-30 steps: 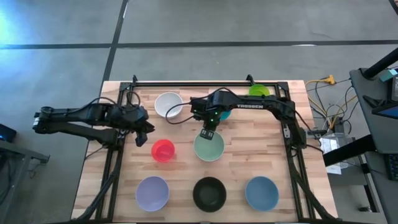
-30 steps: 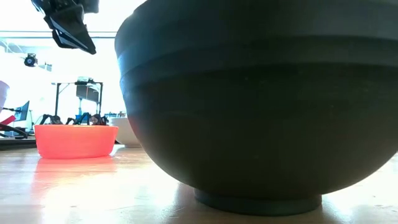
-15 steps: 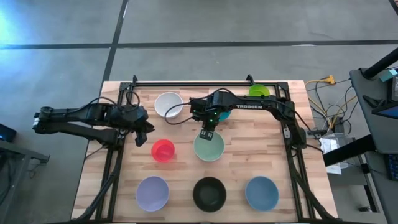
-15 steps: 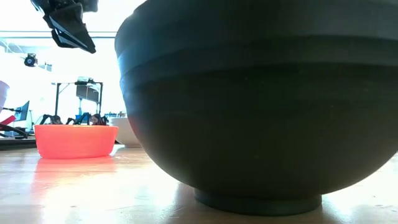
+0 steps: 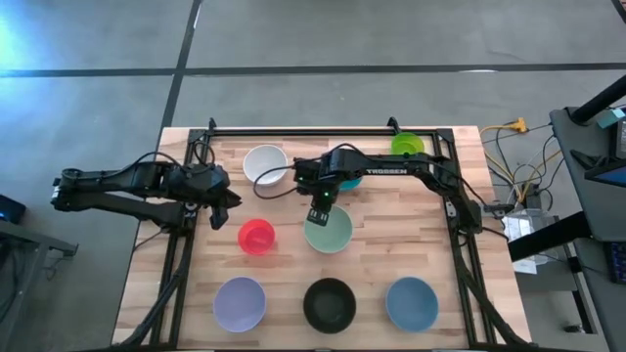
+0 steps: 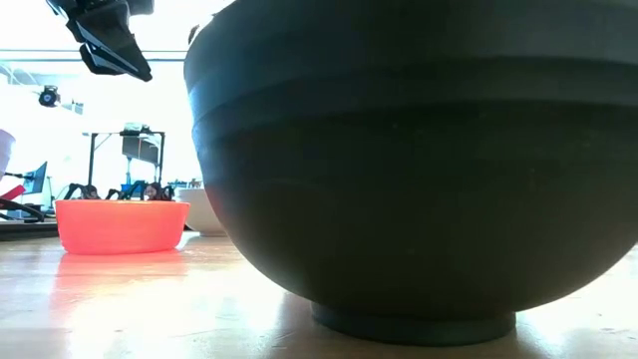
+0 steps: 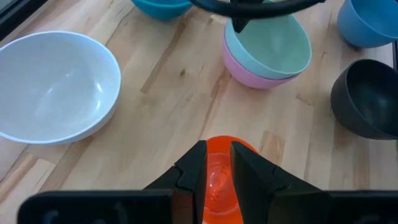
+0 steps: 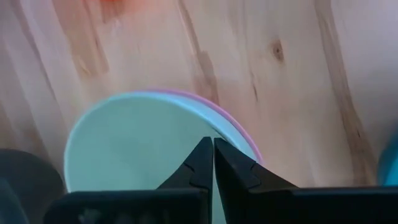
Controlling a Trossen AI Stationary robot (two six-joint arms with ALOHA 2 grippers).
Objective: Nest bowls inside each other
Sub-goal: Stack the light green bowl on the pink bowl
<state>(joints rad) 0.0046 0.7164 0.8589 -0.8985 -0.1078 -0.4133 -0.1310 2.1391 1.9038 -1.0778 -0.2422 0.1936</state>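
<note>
A mint bowl (image 5: 330, 232) sits nested in a pink bowl (image 7: 255, 78) at the table's middle. My right gripper (image 5: 318, 207) is shut, pointing steeply down at the mint bowl's far rim (image 8: 213, 144). A teal bowl (image 5: 350, 181) lies under that arm. The red bowl (image 5: 256, 236) rests on the wood left of the nested pair. My left gripper (image 5: 223, 200) hangs above the table, far-left of the red bowl, narrowly open with nothing between its fingers (image 7: 217, 158). The white bowl (image 5: 265, 164) and the lime green bowl (image 5: 407, 144) stand along the far side. My right gripper's shut fingertips stand at the mint bowl's far rim (image 8: 224, 134), coming from above. I cannot tell whether they touch it. The bowl rests level in the pink one.
Along the near edge stand the lavender bowl (image 5: 240, 303), the black bowl (image 5: 329, 304) and the blue bowl (image 5: 411, 302). The black bowl (image 6: 419, 170) fills most of the low view. A dark frame rail (image 5: 303, 130) runs along the far edge. Bare wood lies right of the nested pair.
My right gripper has shifted a little toward the table's left edge over the mint bowl's far rim, staying shut. The bowls have stayed where they were.
</note>
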